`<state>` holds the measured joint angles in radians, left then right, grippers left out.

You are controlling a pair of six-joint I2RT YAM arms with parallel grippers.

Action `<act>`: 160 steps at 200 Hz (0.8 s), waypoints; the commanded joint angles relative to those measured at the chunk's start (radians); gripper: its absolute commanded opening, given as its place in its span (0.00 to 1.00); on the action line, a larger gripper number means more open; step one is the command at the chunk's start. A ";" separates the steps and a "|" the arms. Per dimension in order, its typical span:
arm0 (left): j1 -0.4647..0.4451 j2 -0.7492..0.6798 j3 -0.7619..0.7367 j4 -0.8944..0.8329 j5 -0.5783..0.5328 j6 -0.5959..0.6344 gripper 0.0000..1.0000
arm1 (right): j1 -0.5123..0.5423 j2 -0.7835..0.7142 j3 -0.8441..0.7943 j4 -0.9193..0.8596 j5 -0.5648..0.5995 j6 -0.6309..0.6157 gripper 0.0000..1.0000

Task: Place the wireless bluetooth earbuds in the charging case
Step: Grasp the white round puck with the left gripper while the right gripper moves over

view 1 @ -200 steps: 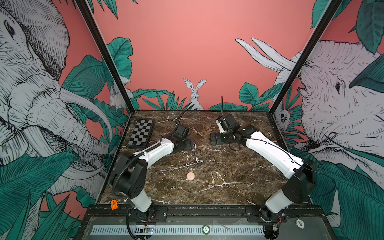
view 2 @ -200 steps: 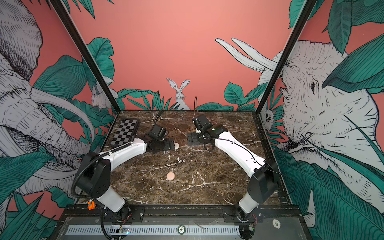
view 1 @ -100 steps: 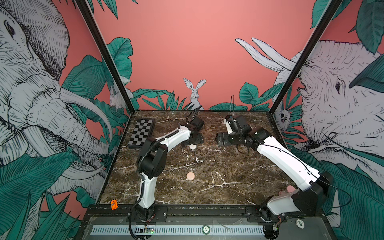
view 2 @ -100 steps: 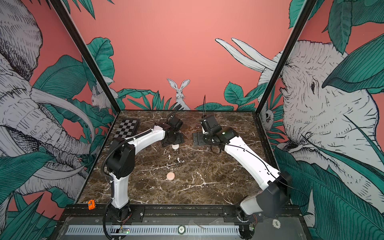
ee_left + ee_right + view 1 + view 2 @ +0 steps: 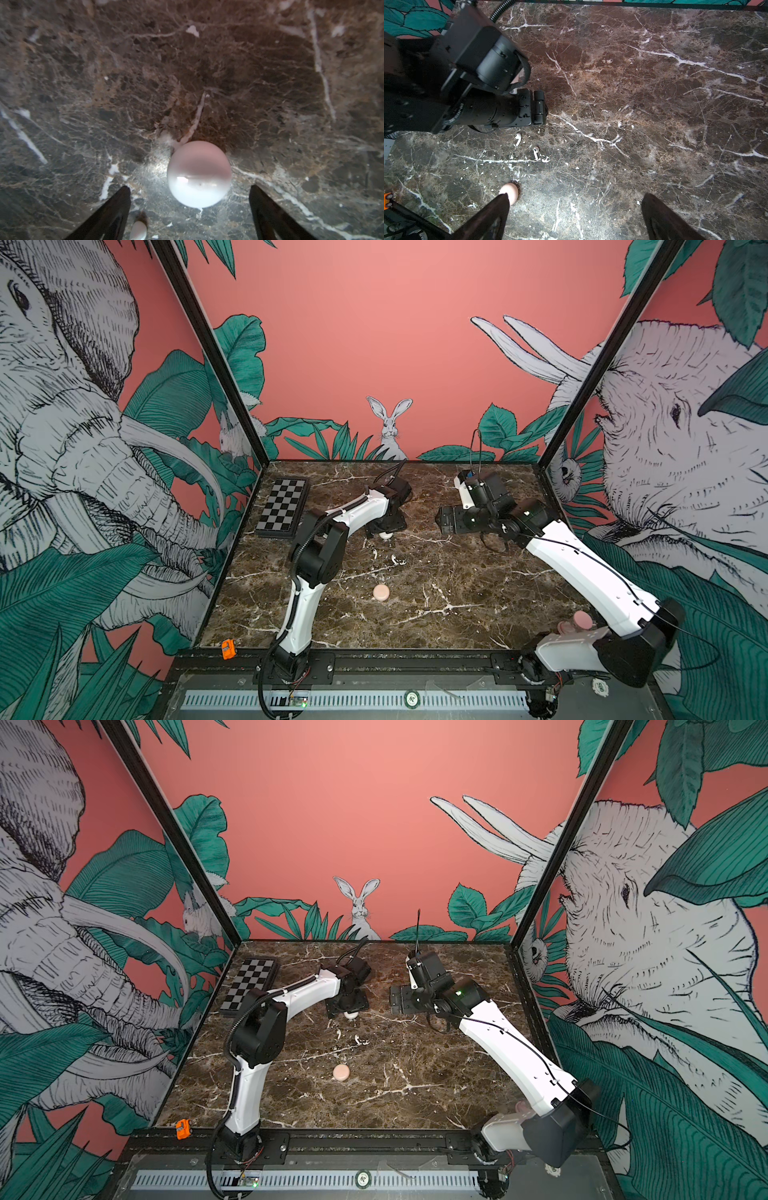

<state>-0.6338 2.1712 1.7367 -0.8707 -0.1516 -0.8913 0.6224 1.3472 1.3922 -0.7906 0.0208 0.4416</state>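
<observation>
While L gripper point(image 5: 189, 187) gapes by pale case point(image 5: 199, 166), earbuds point(image 5: 517, 137) lie on marble point(image 5: 633, 104).

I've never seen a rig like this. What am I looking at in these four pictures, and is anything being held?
Two white robot arms reach over a marble table. Two pictures look down from overhead; the other two come from a camera on each arm's wrist. On the table lie two small white earbuds, a white round case, a pink round case and a checkered board. The left tool hangs open over the white case, not gripping it; the right tool is open too and holds nothing.
</observation>
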 commanded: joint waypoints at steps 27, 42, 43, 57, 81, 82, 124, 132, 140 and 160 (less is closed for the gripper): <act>-0.004 0.014 0.037 -0.025 0.003 -0.015 0.83 | -0.004 -0.023 -0.013 0.011 -0.021 0.002 0.98; -0.006 0.025 0.045 -0.030 0.007 -0.014 0.78 | -0.004 -0.024 -0.016 0.015 -0.022 0.002 0.98; -0.006 0.026 0.046 -0.029 0.008 -0.014 0.78 | -0.003 -0.024 -0.017 0.015 -0.022 0.002 0.98; -0.006 0.033 0.049 -0.028 0.008 -0.013 0.75 | -0.004 -0.026 -0.018 0.017 -0.024 0.002 0.98; -0.004 0.047 0.055 -0.025 0.011 -0.009 0.70 | -0.004 -0.028 -0.022 0.017 -0.029 0.003 0.98; -0.004 0.048 0.056 -0.025 0.011 -0.009 0.70 | -0.004 -0.030 -0.022 0.017 -0.029 0.003 0.98; -0.003 0.071 0.072 -0.033 0.012 -0.003 0.63 | -0.004 -0.036 -0.026 0.016 -0.028 0.001 0.98; -0.003 0.074 0.070 -0.034 0.012 -0.003 0.61 | -0.004 -0.038 -0.027 0.017 -0.028 0.001 0.98; -0.003 0.075 0.070 -0.037 0.011 -0.001 0.59 | -0.005 -0.038 -0.028 0.017 -0.028 0.001 0.98; -0.003 0.075 0.063 -0.033 0.012 0.010 0.52 | -0.004 -0.043 -0.032 0.017 -0.028 0.005 0.98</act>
<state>-0.6342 2.2425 1.7889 -0.8715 -0.1368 -0.8829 0.6224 1.3300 1.3697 -0.7872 -0.0082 0.4416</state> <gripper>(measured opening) 0.561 0.980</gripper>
